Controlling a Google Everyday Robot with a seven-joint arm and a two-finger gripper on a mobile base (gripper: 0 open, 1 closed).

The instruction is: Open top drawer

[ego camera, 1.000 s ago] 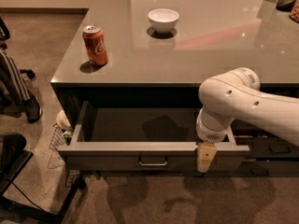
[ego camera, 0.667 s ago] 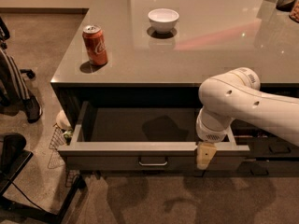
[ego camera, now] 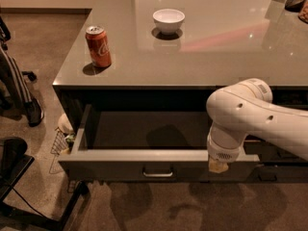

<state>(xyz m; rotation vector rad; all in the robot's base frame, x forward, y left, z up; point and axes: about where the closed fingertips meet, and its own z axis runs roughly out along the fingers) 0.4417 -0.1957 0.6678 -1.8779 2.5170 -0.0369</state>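
The top drawer (ego camera: pixel 115 163) is pulled out from under the grey counter, its dark, shadowed interior showing. Its small metal bar handle (ego camera: pixel 158 173) sits at the centre of the dark front. My white arm comes in from the right, and my gripper (ego camera: pixel 218 165) hangs at the drawer's front edge, to the right of the handle. Only a tan fingertip shows below the white wrist.
A red soda can (ego camera: pixel 98 46) stands on the counter (ego camera: pixel 202 52) at the left, and a white bowl (ego camera: pixel 168 20) farther back. A wire basket (ego camera: pixel 60 141) sits on the floor left of the drawer. Dark chair legs (ego camera: pixel 19 177) are at the lower left.
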